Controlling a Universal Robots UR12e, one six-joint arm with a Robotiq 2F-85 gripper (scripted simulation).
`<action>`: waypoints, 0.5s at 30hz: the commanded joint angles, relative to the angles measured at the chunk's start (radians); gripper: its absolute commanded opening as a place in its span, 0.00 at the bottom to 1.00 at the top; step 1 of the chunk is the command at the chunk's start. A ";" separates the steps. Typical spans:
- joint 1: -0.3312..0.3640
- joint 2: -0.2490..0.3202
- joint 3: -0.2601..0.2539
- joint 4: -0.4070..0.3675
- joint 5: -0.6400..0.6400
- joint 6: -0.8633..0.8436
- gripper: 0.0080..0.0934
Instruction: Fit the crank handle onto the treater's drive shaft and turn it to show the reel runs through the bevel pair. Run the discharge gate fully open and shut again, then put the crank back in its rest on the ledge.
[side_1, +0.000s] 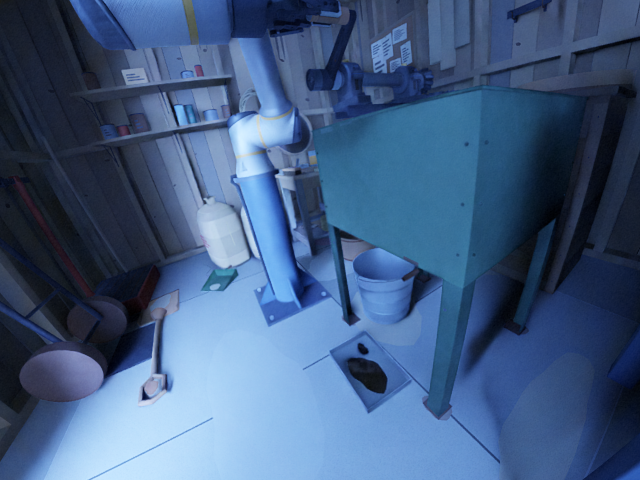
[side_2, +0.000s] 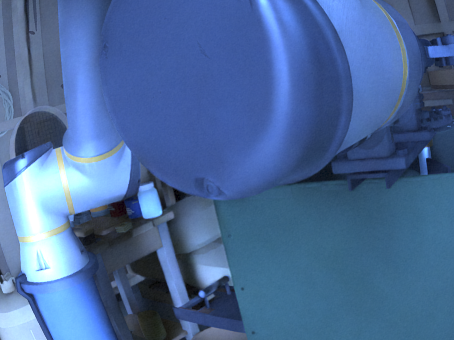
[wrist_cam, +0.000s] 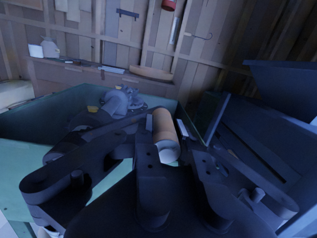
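The dark crank handle (side_1: 338, 51) sits with its hub on the drive shaft (side_1: 382, 80) atop the green treater (side_1: 444, 181), its arm reaching up toward my gripper (side_1: 331, 15). In the wrist camera the crank's wooden grip (wrist_cam: 164, 130) lies between my fingers (wrist_cam: 165, 125), with the crank arm (wrist_cam: 76, 156) running down to the left and the bevel gears (wrist_cam: 128, 98) beyond it on the treater's top. My arm's forearm hides most of the drive from the second side camera. My gripper is closed on the crank's wooden grip.
Behind the treater stands a plank wall with a ledge (wrist_cam: 102, 70) holding small items. A bucket (side_1: 385, 292) stands under the treater and a tray (side_1: 369, 374) lies on the floor. My arm's base (side_1: 289, 299) stands left of the treater. A dark hopper (wrist_cam: 281, 84) rises on the right.
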 joint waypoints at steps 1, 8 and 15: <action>0.000 0.002 -0.001 -0.003 0.002 0.000 0.00; 0.002 0.010 -0.005 -0.008 0.004 0.000 0.00; 0.004 0.019 -0.009 -0.013 0.006 0.000 0.00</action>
